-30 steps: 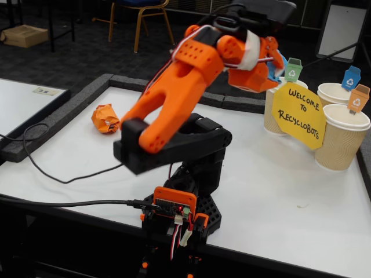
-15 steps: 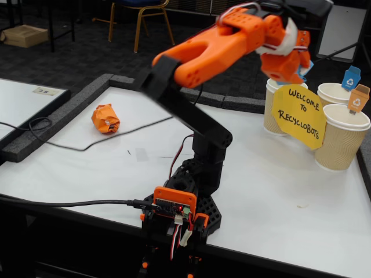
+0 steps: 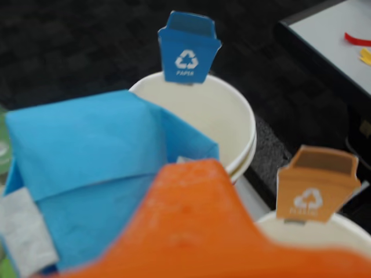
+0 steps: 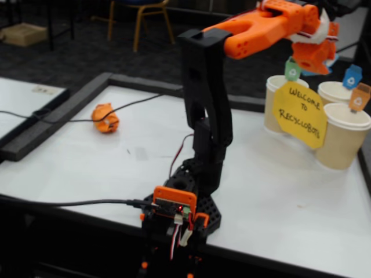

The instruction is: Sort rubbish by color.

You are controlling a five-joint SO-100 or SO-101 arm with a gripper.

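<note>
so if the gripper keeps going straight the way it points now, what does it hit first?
Probably the cup with the blue tag: in the wrist view its open mouth lies just beyond the blue paper wad held in the gripper. Depth is unclear; it may pass above the rim.

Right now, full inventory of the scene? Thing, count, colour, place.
Blue paper: one, light blue, in the fingers above the cups.
Orange wad: one, orange, far left of the table in the fixed view.
Cups: three, beige, right side of the table; tags green, blue and orange.
Sign: one, yellow, reads Welcome to Recyclobots, in front of the cups.
Table: one, white.
Cables: black, across the table's left side.
Chair: one, background floor.
Arm: one, orange and black, reaching over the cups.
</note>
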